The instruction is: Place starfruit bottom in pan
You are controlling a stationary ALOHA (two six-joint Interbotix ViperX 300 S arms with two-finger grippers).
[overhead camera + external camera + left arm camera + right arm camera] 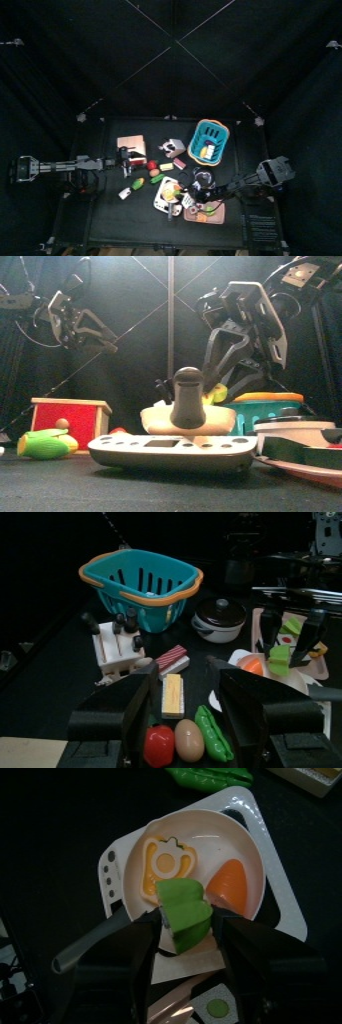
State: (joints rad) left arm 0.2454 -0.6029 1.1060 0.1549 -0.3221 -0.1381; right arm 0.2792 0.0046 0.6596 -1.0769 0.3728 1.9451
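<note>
Nearest the front camera sits the white pan [174, 449], its dark handle pointing toward the camera. The left gripper [187, 702] hangs well left with jaws released and nothing between them. The right gripper [187, 928] clenches a green starfruit piece [185, 914] above the pan's rim [247, 838], its long axis running along the jaws; its lower end is hidden.

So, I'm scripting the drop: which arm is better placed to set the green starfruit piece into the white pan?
Right. Its right gripper holds the green starfruit piece directly over the white pan; the left gripper hangs open, away from it.
</note>
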